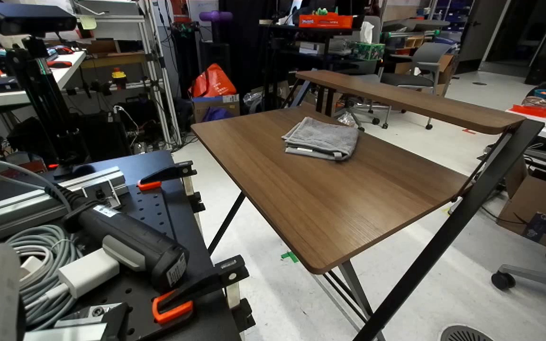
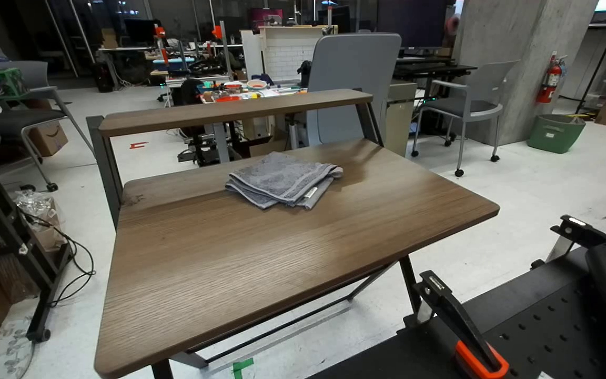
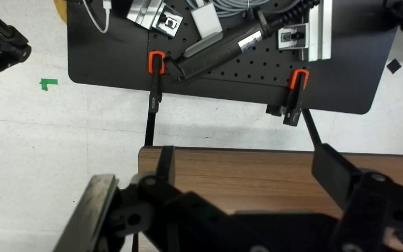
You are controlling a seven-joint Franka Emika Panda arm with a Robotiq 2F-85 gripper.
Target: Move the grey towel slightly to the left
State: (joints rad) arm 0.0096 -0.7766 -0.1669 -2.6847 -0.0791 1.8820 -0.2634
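Note:
The grey towel lies loosely folded on the brown tabletop, near the edge below the raised shelf. It also shows in an exterior view, with its layers fanned at the corners and a small white label on the near side. My gripper shows only in the wrist view. Its two fingers are wide apart with nothing between them, and bare tabletop shows beyond. The towel cannot be made out in the wrist view; the gripper body hides much of the tabletop. Neither exterior view shows the gripper.
A raised wooden shelf on slanted black legs runs along one side of the tabletop, also in an exterior view. A black bench stands across a floor gap, with orange clamps, a black cylindrical tool and cables.

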